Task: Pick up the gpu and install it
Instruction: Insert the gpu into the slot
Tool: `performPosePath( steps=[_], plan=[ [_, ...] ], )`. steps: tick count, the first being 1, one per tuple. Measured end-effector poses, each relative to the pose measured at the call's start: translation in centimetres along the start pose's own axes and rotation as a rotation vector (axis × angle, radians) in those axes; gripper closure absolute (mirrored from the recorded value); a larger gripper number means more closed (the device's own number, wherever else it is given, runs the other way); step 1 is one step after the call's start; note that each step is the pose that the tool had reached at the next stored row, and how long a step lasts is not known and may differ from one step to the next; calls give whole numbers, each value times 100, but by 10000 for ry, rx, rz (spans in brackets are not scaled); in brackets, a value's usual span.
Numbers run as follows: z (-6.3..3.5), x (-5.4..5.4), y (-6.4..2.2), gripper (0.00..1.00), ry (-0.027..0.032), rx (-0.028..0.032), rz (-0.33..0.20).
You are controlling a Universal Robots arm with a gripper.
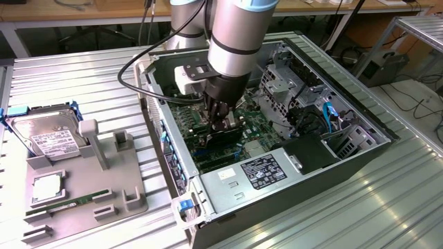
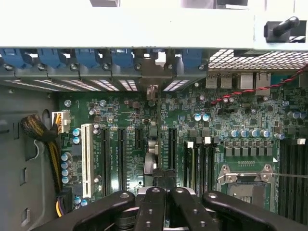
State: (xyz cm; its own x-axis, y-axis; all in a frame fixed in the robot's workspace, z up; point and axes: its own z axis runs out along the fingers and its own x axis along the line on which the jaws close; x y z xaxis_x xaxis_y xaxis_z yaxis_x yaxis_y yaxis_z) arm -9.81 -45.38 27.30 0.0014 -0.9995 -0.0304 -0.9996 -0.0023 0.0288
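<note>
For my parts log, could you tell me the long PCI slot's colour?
White, clearest in the wrist view.

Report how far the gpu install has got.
Pickup looks done: the gpu is inside the open computer case. Now: the card stands edge-on over the motherboard slots. Left: whether it is seated cannot be told.

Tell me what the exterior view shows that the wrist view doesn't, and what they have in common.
Exterior view alone: the grey parts tray beside the computer case, holding the hard drive and a green memory stick. Wrist view alone: the white expansion slot and the processor socket. Both: the green motherboard, and the claw shut over the slots.
</note>
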Motion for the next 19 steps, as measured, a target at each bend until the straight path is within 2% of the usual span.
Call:
performPosePath(
  steps=[1,6,12,14,16,19],
  plan=[
    [11,-1,-1,89,-11,7,0],
    [34,1,0,89,21,-2,1],
    [47,0,1,89,26,2,1],
    [18,-3,1,89,2,15,1],
    [-69,-4,4,89,25,4,2],
    [-197,-7,7,89,27,2,1]
  ],
)
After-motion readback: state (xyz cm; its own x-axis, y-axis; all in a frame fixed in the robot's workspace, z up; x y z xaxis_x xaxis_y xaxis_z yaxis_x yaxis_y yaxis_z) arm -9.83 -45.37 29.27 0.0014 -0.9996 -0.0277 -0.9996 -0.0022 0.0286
